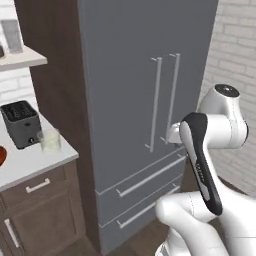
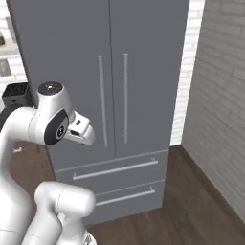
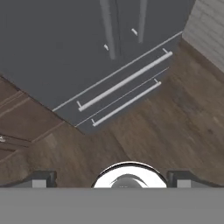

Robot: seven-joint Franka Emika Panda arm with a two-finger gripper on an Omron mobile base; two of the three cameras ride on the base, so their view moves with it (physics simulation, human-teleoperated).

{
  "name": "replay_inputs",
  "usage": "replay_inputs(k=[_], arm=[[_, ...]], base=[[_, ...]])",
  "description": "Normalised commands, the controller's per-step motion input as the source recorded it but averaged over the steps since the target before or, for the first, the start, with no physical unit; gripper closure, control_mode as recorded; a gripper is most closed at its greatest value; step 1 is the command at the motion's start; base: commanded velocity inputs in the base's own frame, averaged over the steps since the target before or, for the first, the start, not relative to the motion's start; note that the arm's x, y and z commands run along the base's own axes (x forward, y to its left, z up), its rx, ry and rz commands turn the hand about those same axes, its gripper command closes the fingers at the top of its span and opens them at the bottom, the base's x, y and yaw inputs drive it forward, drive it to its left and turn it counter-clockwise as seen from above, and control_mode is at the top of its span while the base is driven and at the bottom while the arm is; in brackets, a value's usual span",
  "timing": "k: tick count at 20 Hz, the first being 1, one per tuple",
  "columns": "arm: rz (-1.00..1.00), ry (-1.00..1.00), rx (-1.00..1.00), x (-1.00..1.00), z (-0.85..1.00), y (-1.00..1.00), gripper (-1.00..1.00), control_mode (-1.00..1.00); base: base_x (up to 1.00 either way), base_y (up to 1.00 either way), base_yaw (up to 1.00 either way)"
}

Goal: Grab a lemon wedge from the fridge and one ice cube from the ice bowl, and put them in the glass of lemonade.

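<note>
1. At the far left of the left base view, the ice bowl (image 1: 1, 156) showed as a reddish-brown sliver at the edge of the pale counter (image 1: 30, 162); what it held could not be told.
2. Just right of it stood the black toaster (image 1: 21, 123), and near that toaster's right side the glass of lemonade (image 1: 49, 140) sat upright close to the counter's right corner, pale liquid inside; brown cabinets (image 1: 40, 210) lay beneath.
3. Further right rose the fridge (image 1: 135, 100), both doors closed, its two vertical bar handles (image 1: 156, 102) side by side at the middle and two drawers (image 2: 112, 170) shut below; nothing inside could be seen.
4. The gripper (image 3: 112, 181) hung in front of the fridge's lower doors, pointing down at the wooden floor (image 3: 144, 135) near the drawers; its two finger tips stood wide apart with nothing between them.
5. At the right a pale brick wall (image 2: 220, 95) ran alongside the fridge.
</note>
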Motion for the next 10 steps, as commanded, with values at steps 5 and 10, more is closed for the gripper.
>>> replay_inputs(k=[5, 10], arm=[[0.00, 0.00, 0.00, 0.00, 0.00, 0.00, -1.00, 1.00], [0.00, 0.00, 0.00, 0.00, 0.00, 0.00, -1.00, 1.00]], base=[[0.46, -0.83, 0.41], [0.02, -0.53, 0.69]])
